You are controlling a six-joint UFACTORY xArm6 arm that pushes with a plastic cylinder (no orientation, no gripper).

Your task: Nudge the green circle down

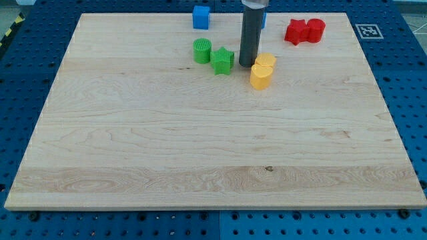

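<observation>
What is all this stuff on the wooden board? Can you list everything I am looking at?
light wooden board: one, pale wood, fills most of the view
blue perforated table: one, blue, under the board
blue cube block: one, blue, view's top
green circle block: one, green, upper middle
green star block: one, green, right of the circle
yellow blocks: two, yellow, beside the rod
red blocks: two, red, top right
my tip: one dark rod, between green star and yellow blocks

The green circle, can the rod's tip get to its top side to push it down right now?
Probably yes. My tip sits right of the green star, which lies between it and the green circle, but the board above both looks open for going around.
</observation>
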